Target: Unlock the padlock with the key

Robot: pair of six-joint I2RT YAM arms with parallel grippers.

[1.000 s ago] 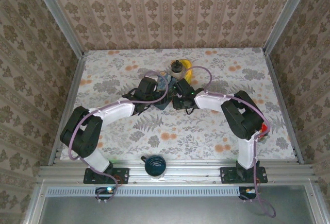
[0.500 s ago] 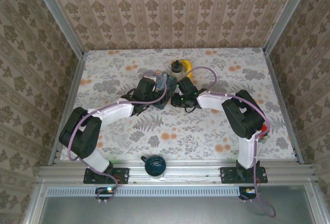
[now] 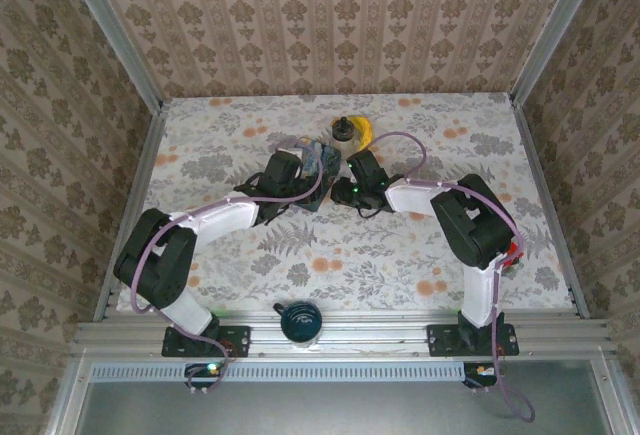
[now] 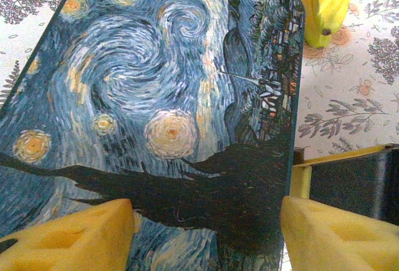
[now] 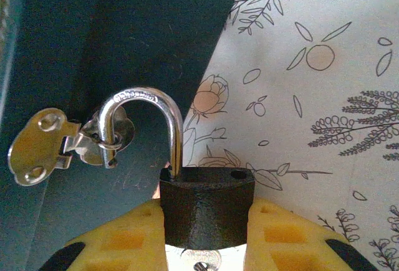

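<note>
The padlock (image 5: 207, 212) is a small dark block whose silver shackle (image 5: 163, 112) stands open, its free end hooked through the metal hasp (image 5: 68, 143) on the side of the blue starry-night tin box (image 4: 162, 96). My right gripper (image 5: 207, 221) is shut on the padlock body, one yellow pad on each side. The keyhole shows on the padlock's underside between the pads. My left gripper (image 4: 206, 233) has its pads spread wide over the box's near end; the painted lid reaches past the left pad. From above, both grippers (image 3: 300, 180) (image 3: 352, 180) meet at the box (image 3: 318, 163).
A yellow banana (image 3: 366, 133) and a small dark round object (image 3: 345, 127) lie just behind the box. A dark blue cup (image 3: 300, 321) stands at the near edge between the arm bases. Patterned walls close in the floral table (image 3: 450, 245).
My right gripper has shifted a little toward the back with the padlock. The left arm and the box have barely moved.
</note>
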